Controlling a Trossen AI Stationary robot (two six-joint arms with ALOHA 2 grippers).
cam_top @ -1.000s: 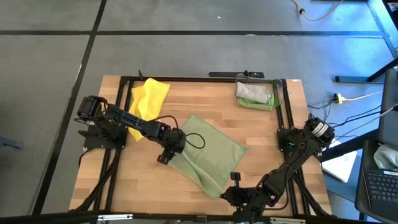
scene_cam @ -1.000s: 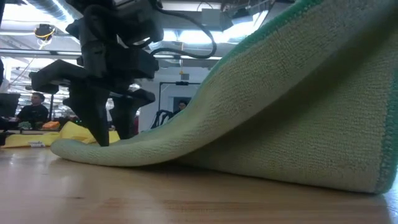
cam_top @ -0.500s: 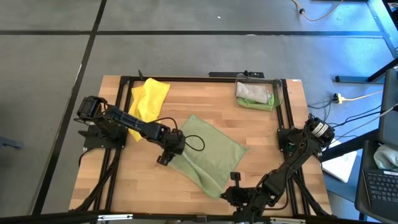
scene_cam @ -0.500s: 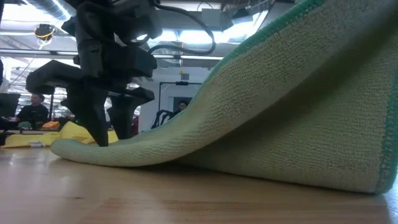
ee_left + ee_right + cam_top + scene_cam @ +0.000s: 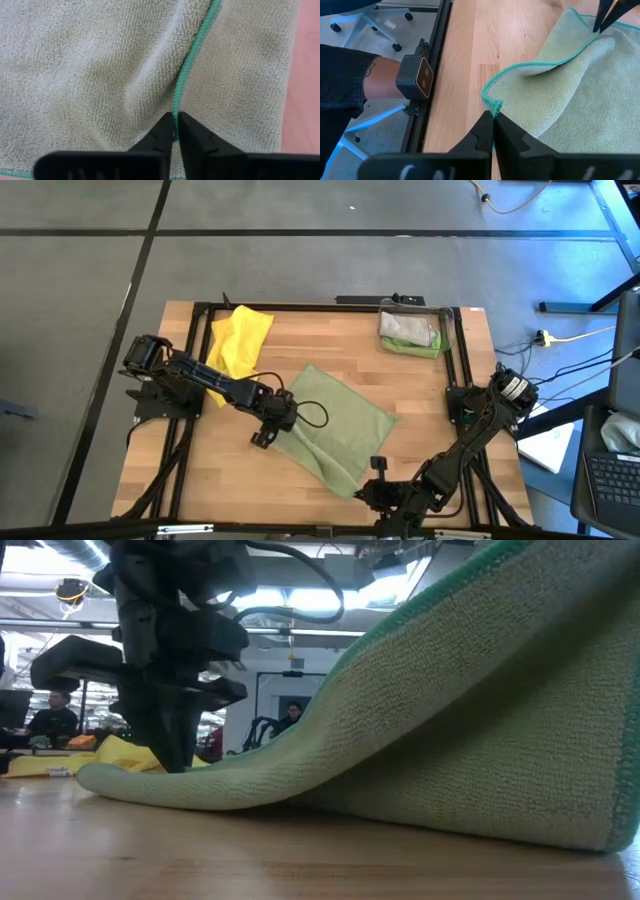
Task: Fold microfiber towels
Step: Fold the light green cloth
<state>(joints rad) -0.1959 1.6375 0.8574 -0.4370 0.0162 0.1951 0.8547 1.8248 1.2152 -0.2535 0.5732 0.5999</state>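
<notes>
A pale olive-green towel with a teal hem lies spread in the middle of the wooden table. My left gripper stands at its left corner, pointing steeply down, shut on the hem. My right gripper is near the table's front edge, shut on the towel's near corner, which is raised. In the low view the towel slopes from that raised side down to the table under the left gripper. A yellow towel lies crumpled at the far left. My left gripper pinches the towel's teal hem between its two fingers, coming from above. The hem runs away from the fingers over more towel on both sides, and the cloth bunches slightly toward them. This corner still lies on the table. My right gripper pinches the towel's near corner at its teal hem between its two fingers, slanting down. The corner is lifted off the table. The cloth falls away from it in a slack slope toward the far corner under the other gripper.
A clear bin at the far right holds a grey-beige cloth on a green one. Black rails run along the table's sides. A small camera box sits on the near rail, and a person's leg shows beyond it.
My left gripper has shut its fingers on the towel's left corner, staying at the same spot. The towel's low edge has bunched slightly there. My right gripper has kept the near corner raised.
</notes>
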